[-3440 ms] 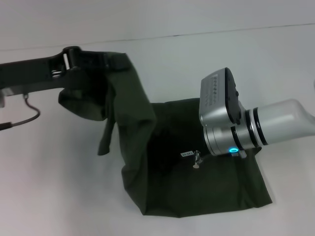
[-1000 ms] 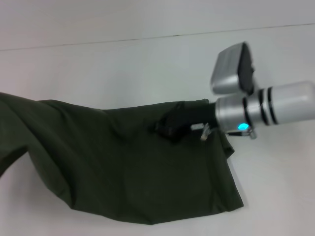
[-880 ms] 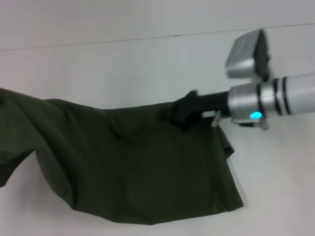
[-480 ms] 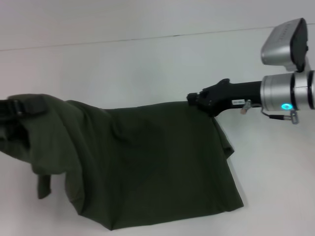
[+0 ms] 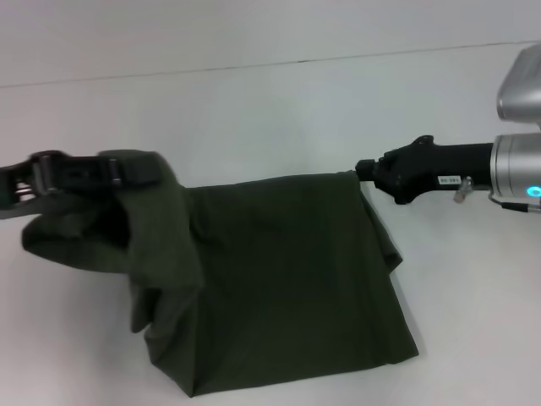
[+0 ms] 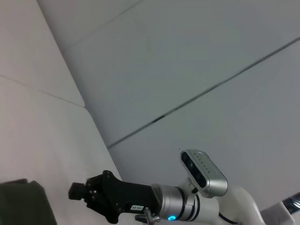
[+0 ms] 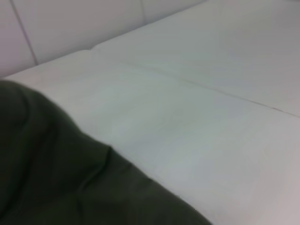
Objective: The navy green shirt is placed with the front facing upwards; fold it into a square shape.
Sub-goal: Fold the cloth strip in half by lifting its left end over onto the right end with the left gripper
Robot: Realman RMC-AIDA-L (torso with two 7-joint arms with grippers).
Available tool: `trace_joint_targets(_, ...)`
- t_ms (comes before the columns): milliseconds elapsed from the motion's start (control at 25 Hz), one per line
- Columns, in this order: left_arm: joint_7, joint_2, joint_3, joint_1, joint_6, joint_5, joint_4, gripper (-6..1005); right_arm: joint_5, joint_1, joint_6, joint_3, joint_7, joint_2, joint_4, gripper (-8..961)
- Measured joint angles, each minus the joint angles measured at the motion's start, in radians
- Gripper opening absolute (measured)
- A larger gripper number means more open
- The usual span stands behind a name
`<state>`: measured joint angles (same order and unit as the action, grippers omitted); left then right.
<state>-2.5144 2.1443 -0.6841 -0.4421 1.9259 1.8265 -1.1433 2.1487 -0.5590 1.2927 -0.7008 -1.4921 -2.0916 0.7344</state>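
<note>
Green shirt (image 5: 287,279) print hidden, left pincer (image 5: 139,169) gripping bunched cloth

The navy green shirt (image 5: 287,279) is dark olive and plain on the side showing — no print in sight. Most of it lies flat, its far right corner just beside the right gripper (image 5: 365,172). Its left part is bunched and lifted off the surface, hanging from the left gripper (image 5: 139,172) — one loose flap drooping beneath.
</note>
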Motion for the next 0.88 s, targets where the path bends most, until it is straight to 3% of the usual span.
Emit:
trace_joint_targets(160,0.009,-0.004,-0.034,-0.035,-0.015,0.000,0.038,31,-0.059,0.018,0.019,-0.001,-0.017,0.002,-0.002,1)
trace_joint_targets(520,0.003,-0.009,-0.040,-0.046,-0.023,0.004,0.045,31,-0.004,-0.021,0.208,-0.011,-0.564,0.072,0.180,0)
trace_joint_targets(640,0.000,-0.014,-0.041,-0.050,-0.025,0.005,0.046,31,0.070,-0.055,0.292,-0.027,-0.689,0.098,0.186,3)
trace_joint_targets(800,-0.009,-0.015,-0.043,-0.056,-0.030,0.008,0.047,31,0.205,-0.111,0.409,-0.058,-0.781,0.110,0.182,15)
trace_joint_targets(880,-0.014,-0.015,-0.046,-0.061,-0.032,0.009,0.047,31,0.269,-0.144,0.466,-0.060,-0.803,0.112,0.181,153)
